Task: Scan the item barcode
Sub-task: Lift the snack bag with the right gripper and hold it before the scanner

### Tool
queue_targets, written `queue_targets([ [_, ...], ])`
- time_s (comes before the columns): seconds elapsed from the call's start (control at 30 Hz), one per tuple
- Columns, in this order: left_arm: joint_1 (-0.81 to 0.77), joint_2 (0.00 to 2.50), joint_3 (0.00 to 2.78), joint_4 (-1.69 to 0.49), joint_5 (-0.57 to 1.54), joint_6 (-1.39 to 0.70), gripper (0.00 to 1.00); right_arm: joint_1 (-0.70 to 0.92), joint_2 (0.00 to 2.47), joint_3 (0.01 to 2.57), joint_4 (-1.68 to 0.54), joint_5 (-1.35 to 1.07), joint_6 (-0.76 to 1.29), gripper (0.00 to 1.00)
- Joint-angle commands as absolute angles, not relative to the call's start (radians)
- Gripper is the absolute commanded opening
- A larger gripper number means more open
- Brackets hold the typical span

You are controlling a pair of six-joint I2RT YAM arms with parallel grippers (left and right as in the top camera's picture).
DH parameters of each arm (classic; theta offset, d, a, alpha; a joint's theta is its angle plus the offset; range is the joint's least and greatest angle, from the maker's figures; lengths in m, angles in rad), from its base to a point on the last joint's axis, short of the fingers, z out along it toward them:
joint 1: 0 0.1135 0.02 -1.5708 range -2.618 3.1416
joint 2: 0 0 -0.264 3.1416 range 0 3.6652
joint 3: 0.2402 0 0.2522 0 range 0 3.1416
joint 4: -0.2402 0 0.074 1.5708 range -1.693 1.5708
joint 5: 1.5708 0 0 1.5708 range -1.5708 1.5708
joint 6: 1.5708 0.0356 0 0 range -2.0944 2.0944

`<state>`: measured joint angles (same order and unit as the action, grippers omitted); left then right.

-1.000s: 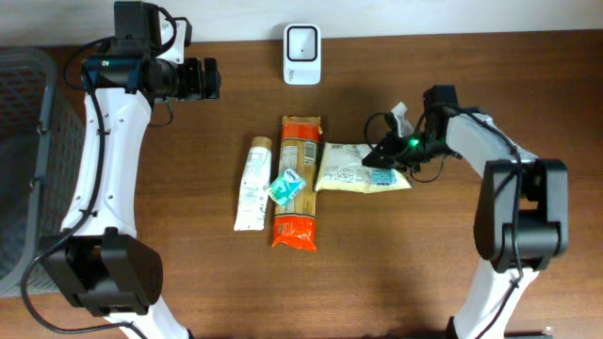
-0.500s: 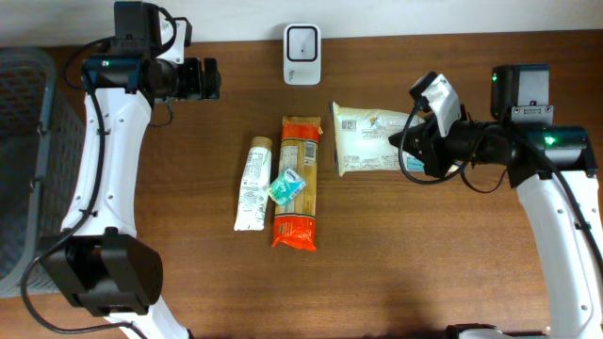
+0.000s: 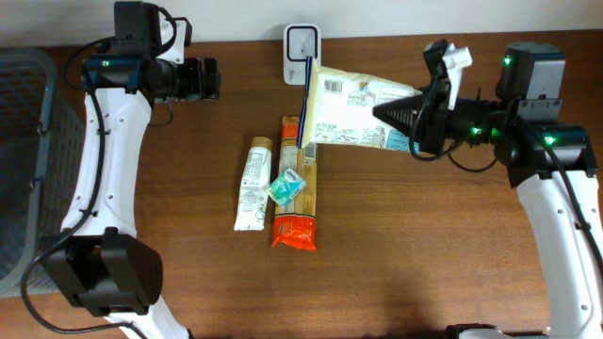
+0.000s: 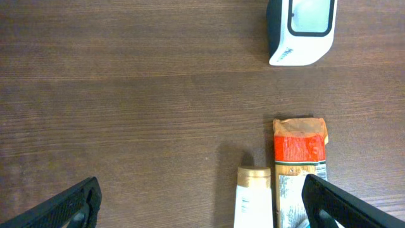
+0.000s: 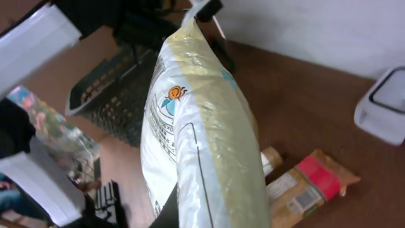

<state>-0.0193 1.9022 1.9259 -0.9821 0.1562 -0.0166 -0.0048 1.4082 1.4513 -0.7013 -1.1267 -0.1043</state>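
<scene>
- right gripper (image 3: 405,118) clamped on the pale yellow bag (image 3: 350,122), its end right by the white scanner (image 3: 301,42), top middle
- left gripper (image 3: 215,79) wide open, upper left

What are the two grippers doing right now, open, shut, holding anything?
Left gripper: open, holding nothing.
Right gripper: closed on the pale yellow plastic food bag.

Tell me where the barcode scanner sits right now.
In the overhead view the white scanner sits at the top centre of the table, beyond the orange pasta packet, with the left end of the pale bag right beside it.
</scene>
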Motion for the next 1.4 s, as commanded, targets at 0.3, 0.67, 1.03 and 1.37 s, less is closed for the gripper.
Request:
queue_targets([
  [0.3, -0.017, 1.903, 1.927, -0.981, 0.157, -0.014, 0.99, 0.187, 1.555, 1.730, -0.733, -0.175, 0.025, 0.04],
  [0.67, -0.016, 1.903, 1.927, -0.981, 0.156, -0.014, 0.99, 0.516, 2.271, 2.042, -0.162, 0.875, -1.151, 0.04],
  [1.03, -0.017, 1.903, 1.927, -0.981, 0.156, -0.014, 0.99, 0.517, 2.369, 2.038, -0.038, 0.617, -1.488, 0.04],
  [1.37, -0.017, 1.903, 1.927, -0.981, 0.157, -0.014, 0.99, 0.498, 2.411, 2.038, 0.043, 0.611, -1.560, 0.04],
])
